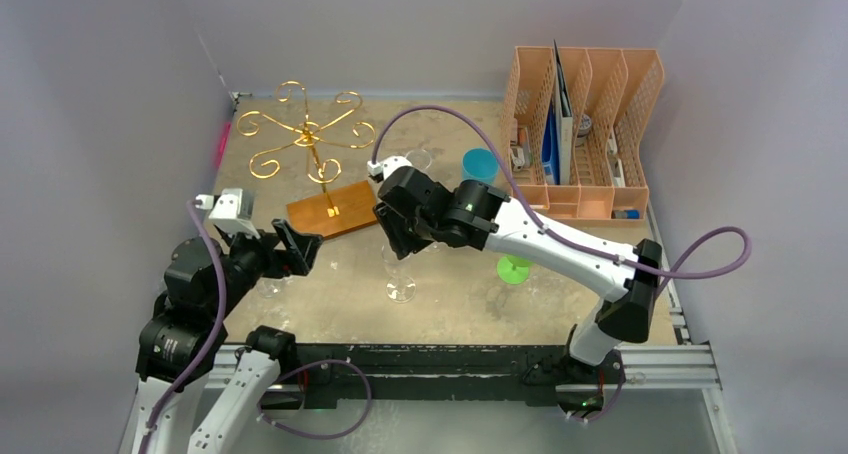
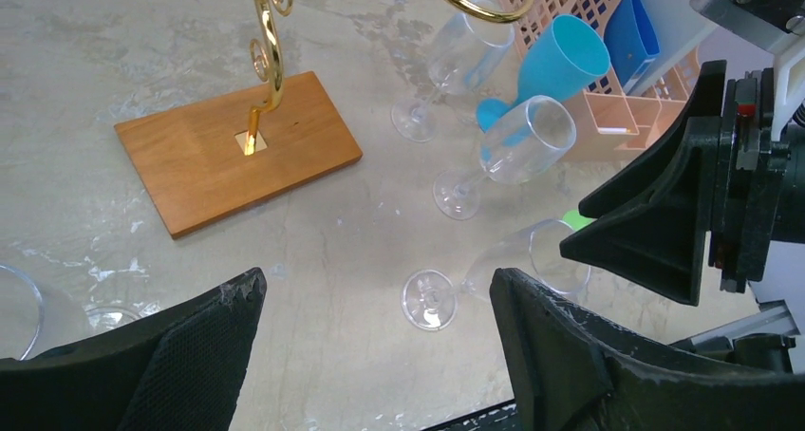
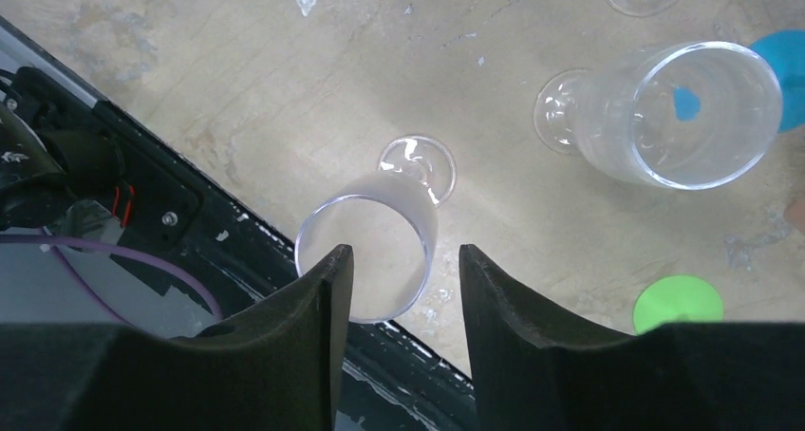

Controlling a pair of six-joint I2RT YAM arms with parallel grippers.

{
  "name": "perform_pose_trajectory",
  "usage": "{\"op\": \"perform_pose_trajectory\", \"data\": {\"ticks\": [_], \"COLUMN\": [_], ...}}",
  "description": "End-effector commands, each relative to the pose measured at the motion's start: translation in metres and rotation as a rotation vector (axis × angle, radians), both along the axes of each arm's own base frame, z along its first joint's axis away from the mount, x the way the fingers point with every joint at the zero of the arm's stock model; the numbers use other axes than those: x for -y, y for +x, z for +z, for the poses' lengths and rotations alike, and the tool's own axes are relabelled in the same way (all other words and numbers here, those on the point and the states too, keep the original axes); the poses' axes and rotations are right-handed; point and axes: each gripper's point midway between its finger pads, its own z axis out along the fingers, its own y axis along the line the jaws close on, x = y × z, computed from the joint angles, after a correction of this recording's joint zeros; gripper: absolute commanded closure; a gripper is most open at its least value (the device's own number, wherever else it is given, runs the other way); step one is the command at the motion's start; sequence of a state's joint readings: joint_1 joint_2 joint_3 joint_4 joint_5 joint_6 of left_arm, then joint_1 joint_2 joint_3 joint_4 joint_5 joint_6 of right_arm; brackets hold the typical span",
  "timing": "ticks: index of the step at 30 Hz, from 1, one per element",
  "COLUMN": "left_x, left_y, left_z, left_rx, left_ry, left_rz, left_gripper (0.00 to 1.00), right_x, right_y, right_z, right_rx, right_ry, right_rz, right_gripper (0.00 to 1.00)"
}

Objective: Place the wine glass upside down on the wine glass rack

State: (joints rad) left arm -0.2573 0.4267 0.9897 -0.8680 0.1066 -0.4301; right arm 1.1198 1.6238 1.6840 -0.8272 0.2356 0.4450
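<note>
The wine glass is clear and stands on its foot near the table's front middle. It also shows in the right wrist view and the left wrist view. My right gripper hovers just above its rim, open, with one finger over the rim's edge and not gripping. The wine glass rack is gold wire with curled arms on a brown wooden base, at the back left. My left gripper is open and empty, left of the glass.
Two more clear glasses and a blue cup stand behind the right gripper. Another glass is by the left arm. A green goblet stands on the table. An orange file organiser fills the back right.
</note>
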Motion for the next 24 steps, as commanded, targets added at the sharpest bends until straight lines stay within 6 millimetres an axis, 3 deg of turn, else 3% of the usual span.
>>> {"op": "perform_pose_trajectory", "data": {"ticks": [1, 12, 15, 21, 24], "left_x": [-0.003, -0.005, -0.006, -0.007, -0.007], "left_y": [0.008, 0.007, 0.007, 0.005, 0.003], "left_z": [0.005, -0.002, -0.006, -0.011, -0.01], "left_rx": [0.024, -0.009, -0.026, -0.063, -0.057], "left_ry": [-0.024, -0.025, -0.025, -0.043, -0.068], "left_rz": [0.043, 0.058, 0.067, 0.087, 0.096], "left_gripper": [0.13, 0.14, 0.14, 0.14, 0.15], "right_x": [0.009, 0.007, 0.006, 0.003, 0.002], "right_y": [-0.003, 0.0, 0.001, 0.002, 0.001], "right_z": [0.006, -0.007, -0.012, -0.008, 0.0], "right_rx": [0.011, 0.02, 0.018, 0.052, 0.096], "right_ry": [-0.068, -0.221, -0.238, -0.227, -0.197], "right_rz": [0.01, 0.014, 0.009, 0.021, 0.061], "right_gripper": [0.55, 0.69, 0.76, 1.0, 1.0]}}
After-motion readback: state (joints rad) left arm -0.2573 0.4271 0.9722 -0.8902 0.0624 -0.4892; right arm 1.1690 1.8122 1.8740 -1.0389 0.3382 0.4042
